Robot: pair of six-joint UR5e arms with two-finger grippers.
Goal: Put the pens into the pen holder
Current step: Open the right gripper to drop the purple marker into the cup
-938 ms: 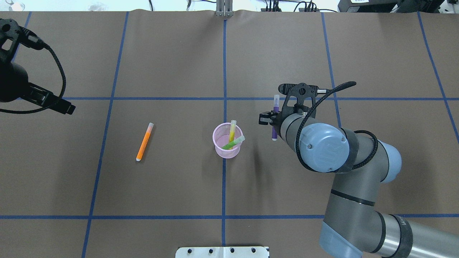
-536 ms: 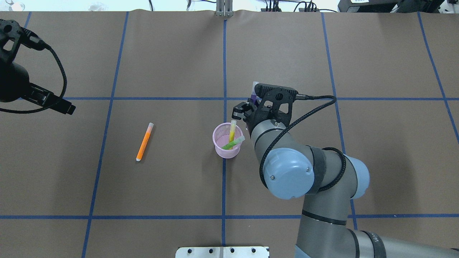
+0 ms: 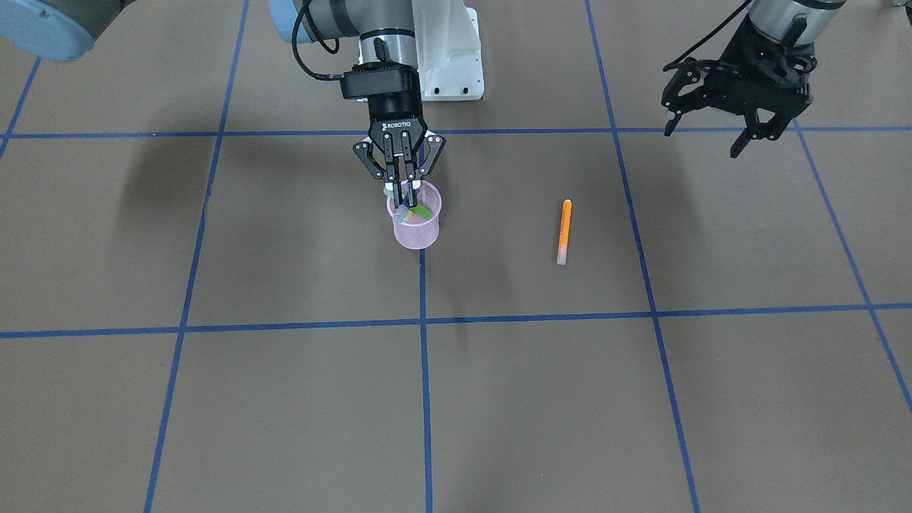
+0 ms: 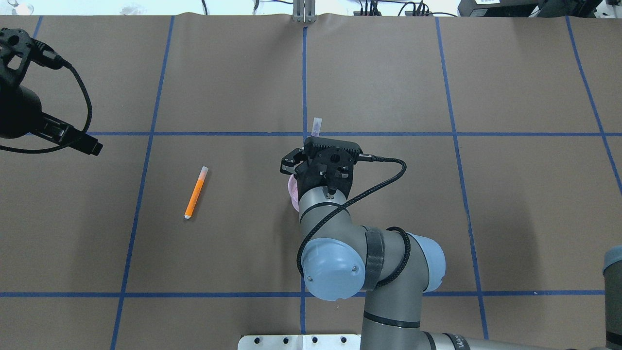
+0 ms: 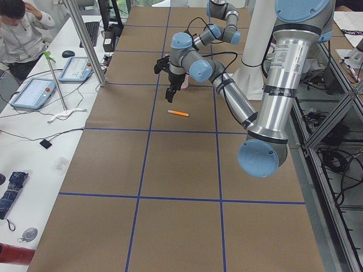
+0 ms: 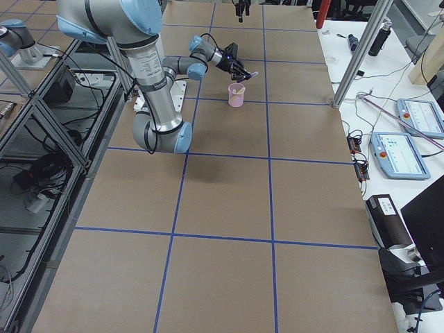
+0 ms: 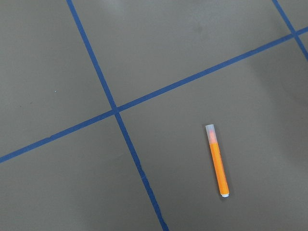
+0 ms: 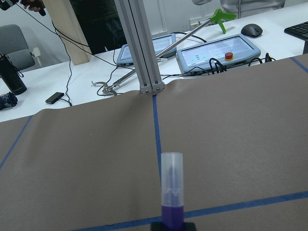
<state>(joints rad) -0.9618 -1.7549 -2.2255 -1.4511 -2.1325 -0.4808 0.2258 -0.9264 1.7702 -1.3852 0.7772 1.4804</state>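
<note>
My right gripper [image 3: 401, 194] is shut on the purple pen [image 8: 172, 192] and holds it tilted right over the pink mesh pen holder [image 3: 415, 226]. The pen's pale cap [image 4: 316, 125] sticks out past the wrist. In the overhead view the wrist hides all of the holder except a pink sliver [image 4: 292, 187]. A green pen [image 3: 425, 211] shows inside the holder; a bit of the yellow pen shows too. The orange pen [image 4: 196, 192] lies flat on the table, far to the holder's left, and it also shows in the left wrist view [image 7: 217, 161]. My left gripper [image 3: 705, 139] is open and empty, high above the table.
Brown paper with blue tape grid lines [image 4: 304, 87] covers the table. A white base plate [image 4: 301, 341] sits at the near edge. The right arm's elbow [image 4: 335, 270] hangs over the middle near part of the table.
The right arm swung left with the purple pen, from well right of the pen holder to directly over it. The left arm and the orange pen stayed still.
</note>
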